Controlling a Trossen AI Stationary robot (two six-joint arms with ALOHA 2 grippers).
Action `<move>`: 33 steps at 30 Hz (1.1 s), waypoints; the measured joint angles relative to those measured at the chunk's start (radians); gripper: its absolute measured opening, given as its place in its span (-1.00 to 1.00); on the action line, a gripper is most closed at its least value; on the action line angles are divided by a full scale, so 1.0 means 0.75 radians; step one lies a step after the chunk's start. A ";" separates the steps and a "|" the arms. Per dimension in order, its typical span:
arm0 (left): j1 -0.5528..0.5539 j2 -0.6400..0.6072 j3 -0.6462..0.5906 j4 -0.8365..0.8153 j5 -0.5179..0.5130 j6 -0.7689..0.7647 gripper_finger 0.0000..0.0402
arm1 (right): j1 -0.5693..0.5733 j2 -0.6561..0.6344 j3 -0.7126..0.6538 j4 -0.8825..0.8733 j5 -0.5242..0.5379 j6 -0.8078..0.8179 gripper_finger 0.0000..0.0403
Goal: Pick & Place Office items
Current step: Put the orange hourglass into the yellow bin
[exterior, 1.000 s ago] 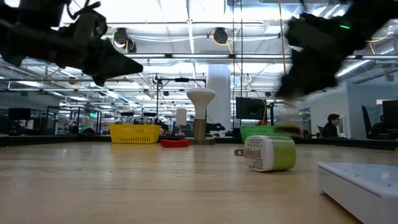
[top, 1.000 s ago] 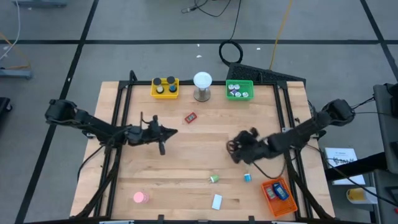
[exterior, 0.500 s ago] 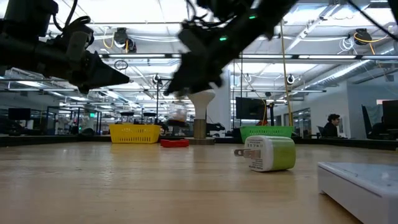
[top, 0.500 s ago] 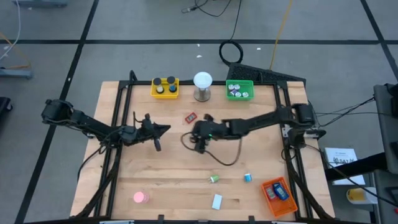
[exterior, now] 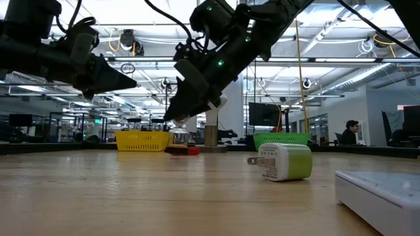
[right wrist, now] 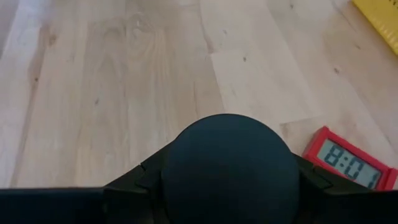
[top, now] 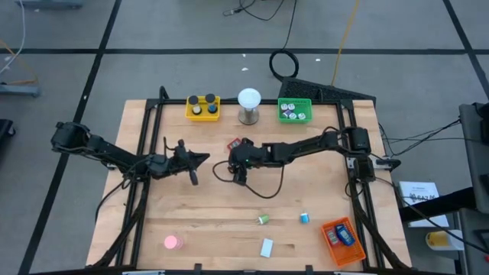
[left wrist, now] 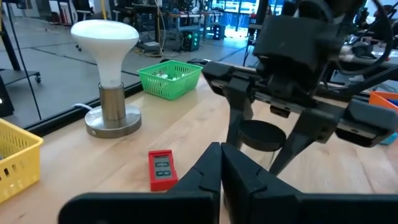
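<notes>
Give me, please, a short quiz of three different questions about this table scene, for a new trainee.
1. True or false: the left gripper is open.
2. What does the right gripper hold? A: a clear jar with a black round lid. B: a pink disc. C: a white block.
3. Fill in: the white bulb stands between the yellow tray and the ___ tray.

Key: 1 false, it is shut. 2 A. 3 green; the green tray.

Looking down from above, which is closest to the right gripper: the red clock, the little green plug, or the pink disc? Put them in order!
From the right gripper:
1. Red clock, just behind it, toward the trays.
2. Green plug, toward the front edge.
3. Pink disc, front left corner.
</notes>
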 joint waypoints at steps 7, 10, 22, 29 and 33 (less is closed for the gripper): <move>0.023 0.000 0.000 0.009 0.001 -0.053 -0.96 | -0.016 -0.001 0.000 -0.007 -0.002 -0.021 -0.06; 0.039 0.000 0.001 0.009 0.014 -0.014 -0.99 | -0.024 -0.001 0.000 -0.008 -0.002 -0.020 -0.06; 0.079 0.001 0.001 -0.009 0.097 -0.059 -0.86 | -0.023 0.008 0.000 0.011 -0.001 -0.021 -0.03; 0.078 0.001 0.001 -0.013 0.098 -0.074 -0.86 | -0.020 0.016 -0.001 0.040 0.000 -0.019 0.08; 0.078 0.001 0.001 -0.023 0.098 -0.094 -0.81 | -0.019 0.017 -0.001 0.035 0.002 -0.018 0.20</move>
